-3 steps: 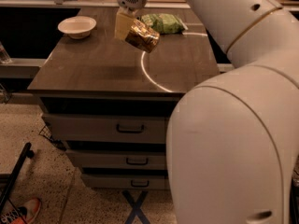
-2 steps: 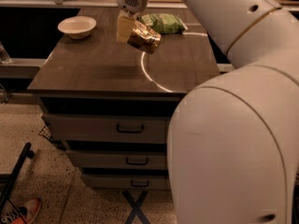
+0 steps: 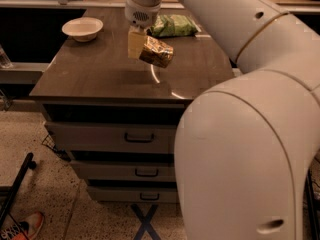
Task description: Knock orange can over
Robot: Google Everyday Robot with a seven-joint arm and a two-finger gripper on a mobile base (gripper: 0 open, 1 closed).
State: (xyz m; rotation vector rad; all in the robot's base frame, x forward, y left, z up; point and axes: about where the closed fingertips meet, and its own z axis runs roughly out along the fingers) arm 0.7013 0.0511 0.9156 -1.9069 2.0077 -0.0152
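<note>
The orange can (image 3: 156,52) is orange-gold and shiny, tilted on its side in the air above the middle of the dark table top (image 3: 90,79). My gripper (image 3: 142,46) hangs down from the white arm and is shut on the can, with one cream finger (image 3: 134,44) showing at the can's left. A faint shadow lies on the table below them. The can's top and pull tab are hidden.
A white bowl (image 3: 82,28) sits at the table's back left. A green crinkly snack bag (image 3: 174,26) lies at the back, right of the gripper. Drawers (image 3: 137,136) sit under the table top. My large white arm fills the right side of the view.
The gripper and the tilted can have moved a little lower in the view, towards the table's front. The bowl and the green bag have not moved.
</note>
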